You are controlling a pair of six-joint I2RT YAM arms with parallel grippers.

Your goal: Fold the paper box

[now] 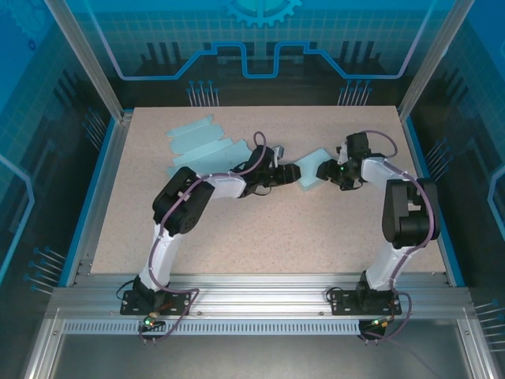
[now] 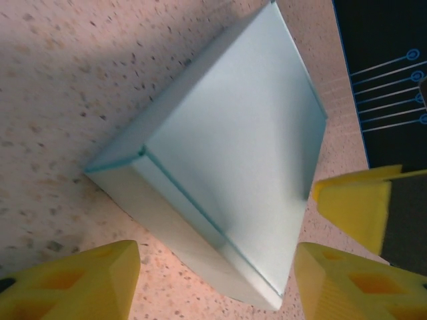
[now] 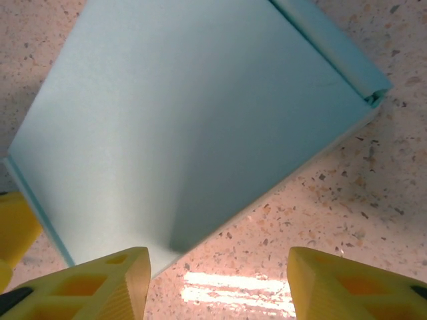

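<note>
Left fingers (image 2: 93,283): spread wide, one pad on either side of the near corner of the paper box (image 2: 227,147). A thin strip of tabletop (image 3: 347,180) shows between the box wall and one pad. The other pad sits just beside the corner, and contact there cannot be confirmed. Judged state: open, straddling, not clamping.

Right fingers (image 3: 100,283): likewise apart, with bare tabletop and a patch of glare between them. Nothing is held, and the box edge lies just beyond the tips.

Workpiece position: the box rests flat at mid-tabletop, directly between the two arms, which meet it from opposite sides. (From where I stand this reads as bracing, one side steadying while the other presses a flap, though which does which is not evident.)

Materials: the box is pale blue-green card, matte, with crisp creases. It forms a shallow rectangular block. One long edge carries a narrow folded strip with a small gap at its end, so closure there looks incomplete. The tabletop is beige, speckled and slightly glossy. The fingers are yellow moulded wedges with hollow recesses. A loose spread of flat blanks (image 1: 201,146) in the same card lies toward the far left, well apart.
</note>
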